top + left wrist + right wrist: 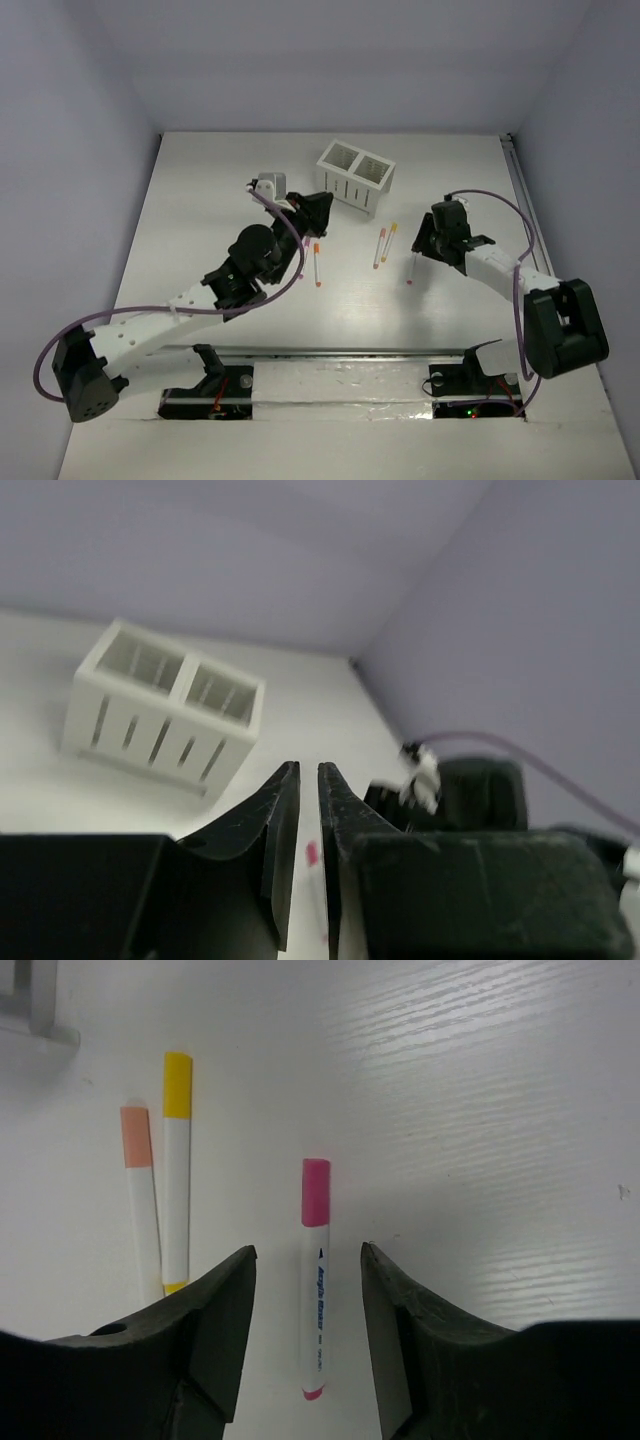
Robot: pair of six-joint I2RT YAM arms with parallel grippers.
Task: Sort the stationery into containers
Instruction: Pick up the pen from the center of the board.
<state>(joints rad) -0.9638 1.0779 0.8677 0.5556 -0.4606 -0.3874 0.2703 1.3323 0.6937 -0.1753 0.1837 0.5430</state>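
Right wrist view: the right gripper (306,1255) hangs partly open and empty. It straddles a slim magenta-capped pen (314,1290) on open, grainy white table (500,1110), near the slotted box (356,175). Yellow-capped (177,1180) and peach-capped (140,1195) pens lie between. The left gripper (304,770), pinched almost together on nothing, faces the box's slotted wall.

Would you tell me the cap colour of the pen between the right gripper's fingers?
The pen has a pink cap, clearest in right wrist view.
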